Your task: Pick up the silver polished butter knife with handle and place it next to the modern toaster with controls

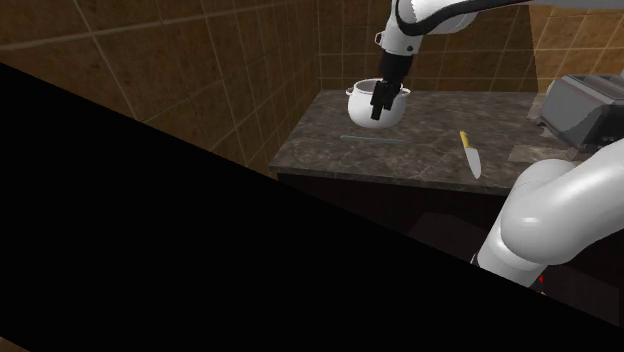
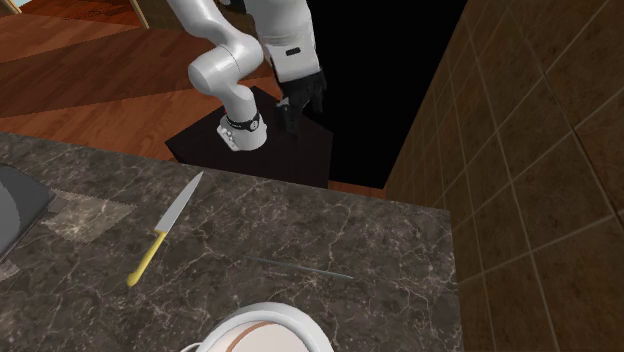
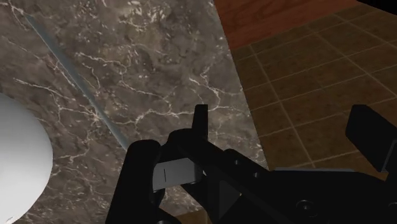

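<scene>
The butter knife point(image 1: 370, 139) is a thin grey sliver lying flat on the dark marble counter point(image 1: 430, 115). It lies between the white pot and the counter's front edge in the shoulder view. The second exterior view shows the butter knife point(image 2: 300, 267) just beyond the pot, and the wrist view shows the knife point(image 3: 76, 73) off to one side of the fingers. My gripper point(image 1: 378, 110) point(image 2: 300, 112) point(image 3: 284, 130) hangs open well above the counter, holding nothing. The grey toaster point(image 1: 585, 105) point(image 2: 15, 205) stands at the counter's far end from the pot.
A white pot point(image 1: 378, 103) point(image 2: 265, 330) point(image 3: 19, 159) stands near the butter knife. A yellow-handled kitchen knife point(image 1: 470, 153) point(image 2: 165, 230) lies between it and the toaster. Brown tiled walls point(image 1: 200, 70) border the counter. A large black area point(image 1: 150, 250) covers the shoulder view's lower left.
</scene>
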You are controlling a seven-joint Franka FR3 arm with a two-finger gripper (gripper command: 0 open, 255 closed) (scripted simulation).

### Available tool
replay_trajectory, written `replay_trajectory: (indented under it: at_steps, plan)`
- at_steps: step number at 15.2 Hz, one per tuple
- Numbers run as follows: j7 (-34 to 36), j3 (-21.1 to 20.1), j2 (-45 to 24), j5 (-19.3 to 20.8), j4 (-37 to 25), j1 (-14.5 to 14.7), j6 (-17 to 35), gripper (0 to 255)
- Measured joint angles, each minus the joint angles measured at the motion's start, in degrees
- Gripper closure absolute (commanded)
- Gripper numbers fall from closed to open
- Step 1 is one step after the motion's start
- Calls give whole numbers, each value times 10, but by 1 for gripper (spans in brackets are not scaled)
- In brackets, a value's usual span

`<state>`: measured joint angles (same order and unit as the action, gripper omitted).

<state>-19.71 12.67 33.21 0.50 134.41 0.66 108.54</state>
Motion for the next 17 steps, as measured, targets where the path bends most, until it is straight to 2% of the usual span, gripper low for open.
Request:
replay_trajectory:
  at_steps: [5, 9, 14, 17]
  plan:
    - [-100, 60, -88, 0, -21, 5, 61, 0]
    - [-179, 101, -160, -17, -50, 12, 97, 0]
    - [-294, 148, -276, -67, -114, 17, 131, 0]
    - [-367, 164, -356, -113, -166, 10, 141, 0]
